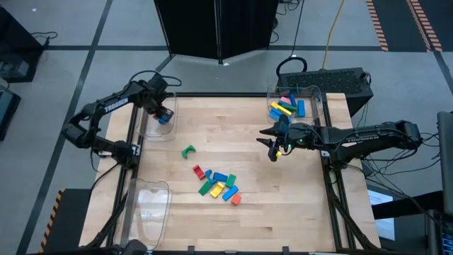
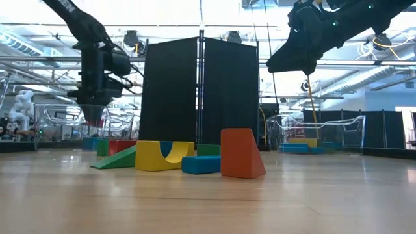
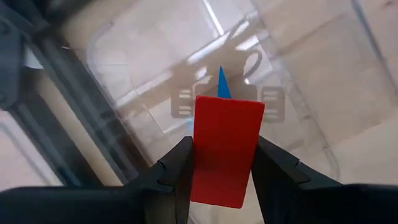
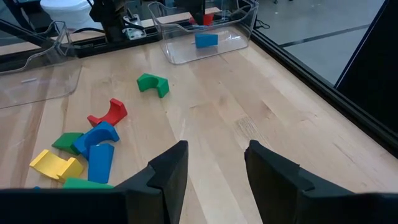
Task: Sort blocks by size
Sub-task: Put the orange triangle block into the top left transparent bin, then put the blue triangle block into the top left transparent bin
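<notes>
**Left gripper holds a red block over the far-left bin; right gripper hangs open**

The left gripper point(image 1: 163, 113) hangs over the clear bin at the far-left corner point(image 1: 152, 132) of the wooden table point(image 1: 283, 212). Its fingers point(image 3: 180, 171) pinch a flat red block point(image 3: 225, 149) between them, held above the bin's clear floor. A blue block point(image 1: 163, 120) lies in that bin, and its tip shows just past the red block in the left wrist view.

The right gripper point(image 1: 272, 146) sits over the right side of the table, just near of the far-right bin point(image 1: 320, 103). Its fingers point(image 4: 169, 171) are spread apart with nothing between them, above bare wood.

The far-right bin holds several blocks point(image 1: 286, 107) in blue, yellow, green and pink. A cluster of loose blocks point(image 1: 218, 185) lies near the middle of the table, toward the near edge: red, blue, green, yellow and orange pieces, some touching. A single green arch-shaped block point(image 1: 188, 151) lies apart from the cluster, on its far-left side.

A third clear bin point(image 1: 150, 205) sits at the near-left corner.
</notes>
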Controlling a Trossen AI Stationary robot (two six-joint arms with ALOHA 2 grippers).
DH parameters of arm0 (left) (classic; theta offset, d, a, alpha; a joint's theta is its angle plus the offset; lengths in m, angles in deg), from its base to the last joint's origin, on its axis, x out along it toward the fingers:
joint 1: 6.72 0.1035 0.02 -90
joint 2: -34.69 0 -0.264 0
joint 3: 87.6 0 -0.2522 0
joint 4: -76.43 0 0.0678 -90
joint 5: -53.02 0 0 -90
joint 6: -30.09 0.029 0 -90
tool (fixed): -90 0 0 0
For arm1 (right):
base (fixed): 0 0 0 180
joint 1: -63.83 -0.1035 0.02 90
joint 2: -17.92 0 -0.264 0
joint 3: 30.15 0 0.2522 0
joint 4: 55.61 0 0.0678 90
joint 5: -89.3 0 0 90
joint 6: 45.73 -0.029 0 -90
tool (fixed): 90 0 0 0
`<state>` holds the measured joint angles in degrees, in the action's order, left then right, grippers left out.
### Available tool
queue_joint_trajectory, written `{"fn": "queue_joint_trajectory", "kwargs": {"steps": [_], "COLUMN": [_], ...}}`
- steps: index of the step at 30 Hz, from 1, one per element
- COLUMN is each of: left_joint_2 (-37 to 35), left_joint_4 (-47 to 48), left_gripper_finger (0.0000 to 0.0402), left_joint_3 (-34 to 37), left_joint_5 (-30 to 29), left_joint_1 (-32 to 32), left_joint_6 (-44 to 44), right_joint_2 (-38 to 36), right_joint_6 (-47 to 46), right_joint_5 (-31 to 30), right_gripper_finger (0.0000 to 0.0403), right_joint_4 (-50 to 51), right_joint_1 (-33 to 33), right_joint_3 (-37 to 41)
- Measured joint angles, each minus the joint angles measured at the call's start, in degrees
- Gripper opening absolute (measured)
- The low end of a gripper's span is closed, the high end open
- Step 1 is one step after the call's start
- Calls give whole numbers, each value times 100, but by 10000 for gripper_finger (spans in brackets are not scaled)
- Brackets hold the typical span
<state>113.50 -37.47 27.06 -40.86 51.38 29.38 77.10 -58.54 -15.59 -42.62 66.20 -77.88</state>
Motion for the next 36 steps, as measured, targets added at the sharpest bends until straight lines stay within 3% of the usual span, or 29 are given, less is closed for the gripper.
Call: {"fn": "queue_joint_trajectory", "kwargs": {"steps": [16,28,36], "left_joint_2": [581,581,-22], "left_joint_4": [-102,-91,-79], "left_gripper_finger": [134,241,248], "left_joint_3": [0,0,0], "left_joint_5": [-80,-160,-213], "left_joint_1": [7,7,0], "left_joint_6": [1,105,120], "right_joint_2": [-1,0,0], "right_joint_6": [4,4,4], "right_joint_5": [1,1,0], "right_gripper_finger": [153,153,153], "right_joint_4": [34,90,109], "right_joint_1": [0,0,0], "right_joint_3": [0,0,0]}}
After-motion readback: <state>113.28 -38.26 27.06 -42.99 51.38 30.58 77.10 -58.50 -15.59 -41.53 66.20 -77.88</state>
